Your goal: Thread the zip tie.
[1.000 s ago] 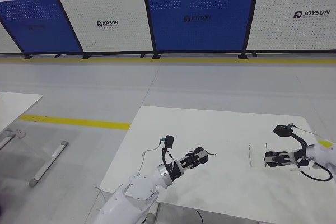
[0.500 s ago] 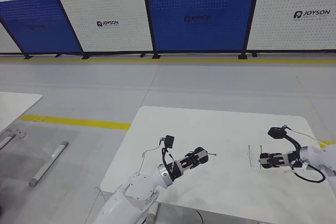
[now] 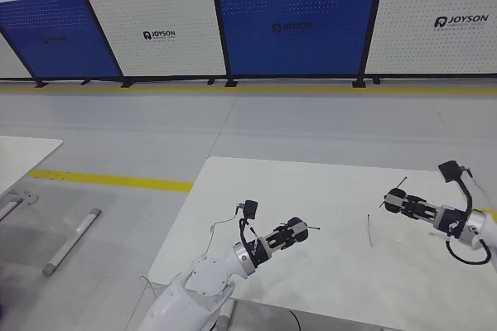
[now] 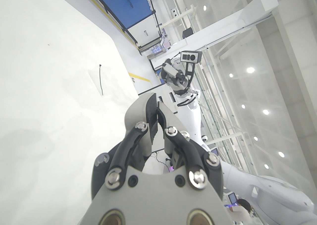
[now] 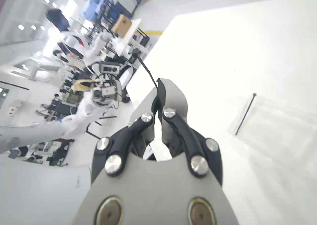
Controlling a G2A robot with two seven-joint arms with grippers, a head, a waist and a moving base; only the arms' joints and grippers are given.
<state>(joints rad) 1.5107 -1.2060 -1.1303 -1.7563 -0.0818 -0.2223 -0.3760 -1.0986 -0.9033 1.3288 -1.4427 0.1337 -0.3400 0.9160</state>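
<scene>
1. A hall with a grey floor marked by yellow lines. Along the far side stands a row of blue and white perforated panels (image 3: pixel 294 37), and most of them carry a short printed logo near the top.
2. A white table (image 3: pixel 315 178) carries the work. A second white table (image 3: pixel 16 157) shows at the left edge of the top view.
3. The right gripper (image 3: pixel 388 199) hangs above the right half of the table, near its right edge. Its fingers (image 5: pixel 171 94) are clenched on the held zip tie (image 5: pixel 148 71), a thin black strip that sticks out past the fingertips and curves away from them into the air.
4. The loose zip tie (image 3: pixel 369 230) lies flat and straight on the right half of the table, about midway between the far and near edges. It is just beside the right gripper on the near side, but not touching it. Its small square head points toward the far edge.
5. The loose zip tie rests along one edge of a clear plastic bag (image 5: pixel 277 124) that lies flat on the table.
6. The left gripper (image 3: pixel 306 227) is over the left half of the table, toward the near edge and well apart from both ties. Its fingers (image 4: pixel 142 114) are pressed together. A thin dark sliver pokes from the tip in the top view, but what it is cannot be told.
</scene>
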